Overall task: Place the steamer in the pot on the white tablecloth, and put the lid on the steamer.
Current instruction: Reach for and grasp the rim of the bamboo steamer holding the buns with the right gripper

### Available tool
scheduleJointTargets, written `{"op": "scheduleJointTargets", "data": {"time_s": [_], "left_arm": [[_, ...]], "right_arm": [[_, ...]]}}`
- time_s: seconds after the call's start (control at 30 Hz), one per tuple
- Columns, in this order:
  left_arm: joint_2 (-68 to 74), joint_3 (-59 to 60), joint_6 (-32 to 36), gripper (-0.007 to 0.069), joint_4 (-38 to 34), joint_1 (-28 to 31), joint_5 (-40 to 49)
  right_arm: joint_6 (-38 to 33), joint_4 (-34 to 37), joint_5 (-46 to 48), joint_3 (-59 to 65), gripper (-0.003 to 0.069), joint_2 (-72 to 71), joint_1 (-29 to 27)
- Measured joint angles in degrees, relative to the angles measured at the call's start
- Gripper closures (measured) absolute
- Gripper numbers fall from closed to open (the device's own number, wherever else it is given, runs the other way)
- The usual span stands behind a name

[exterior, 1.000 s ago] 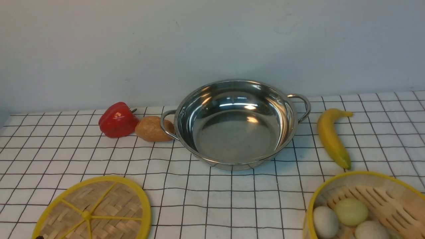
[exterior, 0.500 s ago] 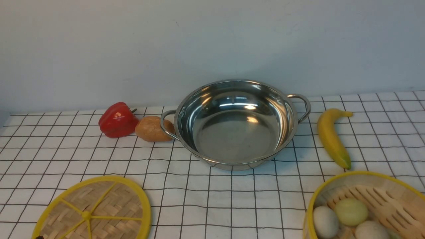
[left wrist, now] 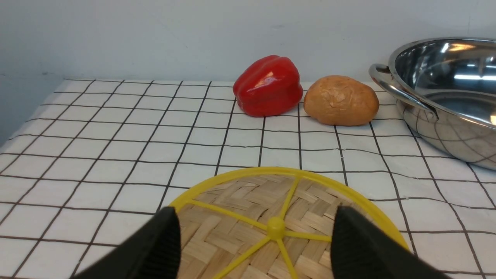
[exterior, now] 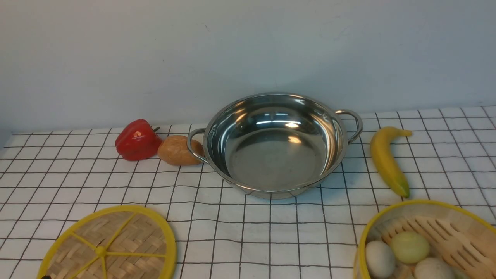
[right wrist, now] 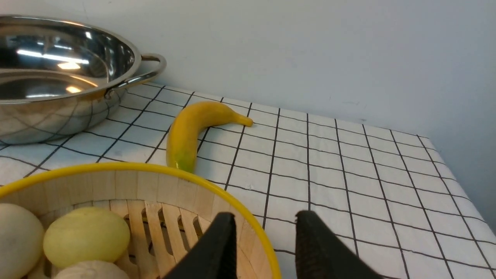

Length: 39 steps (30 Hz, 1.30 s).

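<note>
Front view: white tablecloth [exterior: 271, 232] w/ thin black grid, pale wall behind. The pot [exterior: 271, 155], wide shiny steel w/ two loop handles, sits at far centre on the cloth.

The steamer [exterior: 426, 202], a bamboo basket w/ yellow rim, stands on the cloth at near right, apart from the pot and cut off by the frame edge. Inside it on the slatted floor: a pale bun [exterior: 379, 257], a green dumpling [exterior: 410, 247] and a 2nd pale bun, close together.

The lid [exterior: 112, 244], a flat woven disc w/ yellow rim and spokes, lies flat on the cloth at near left, well apart from the pot.

A red pepper [exterior: 137, 140] and a brown potato [exterior: 178, 150] sit side by side left of the pot, the potato by its left handle. A banana [exterior: 385, 159] lies right of the pot, btw pot and steamer.

My left claw [left wrist: 255, 211] is spread wide, holding nothing, over the near part of the lid, one finger on each side of the centre knob [left wrist: 276, 223].

My right claw [right wrist: 266, 214] is parted, hovering above the steamer's rim [right wrist: 116, 167]: one finger over the basket, one outside. Neither touches the wall.
</note>
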Motion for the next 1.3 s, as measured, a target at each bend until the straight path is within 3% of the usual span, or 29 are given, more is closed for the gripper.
{"op": "scheduleJointTargets", "data": {"time_s": [0.2, 0.4, 0.47, 0.5, 0.57, 0.83, 0.97, 1.03, 1.3], "left_arm": [[0.0, 0.0, 0.0, 0.0142, 0.0, 0.0, 0.0], [0.0, 0.0, 0.0, 0.0142, 0.0, 0.0, 0.0], [0.0, 0.0, 0.0, 0.0142, 0.0, 0.0, 0.0], [0.0, 0.0, 0.0, 0.0142, 0.0, 0.0, 0.0], [0.0, 0.0, 0.0, 0.0142, 0.0, 0.0, 0.0], [0.0, 0.0, 0.0, 0.0142, 0.0, 0.0, 0.0], [0.0, 0.0, 0.0, 0.0142, 0.0, 0.0, 0.0], [0.0, 0.0, 0.0, 0.0142, 0.0, 0.0, 0.0], [0.0, 0.0, 0.0, 0.0142, 0.0, 0.0, 0.0]], "right_arm": [[2.46, 4.53, -0.02, -1.03, 0.0416, 0.0, 0.0], [10.15, 11.22, 5.29, -15.76, 0.0416, 3.05, 0.0], [10.78, 11.18, 19.48, -24.72, 0.0416, 6.83, 0.0], [10.78, 11.18, 20.64, -25.3, 0.0416, 7.13, 0.0], [10.91, 11.06, 32.16, -31.02, 0.0416, 10.39, 0.0], [16.28, 12.59, 42.13, -38.59, 0.0416, 16.4, 0.0], [18.63, 8.45, 48.44, -39.07, 0.0416, 18.93, 0.0], [19.77, 1.47, 50.86, -39.54, 0.0412, 24.11, 0.0], [16.76, -6.9, 51.11, -41.02, 0.0337, 41.09, 0.0]]}}
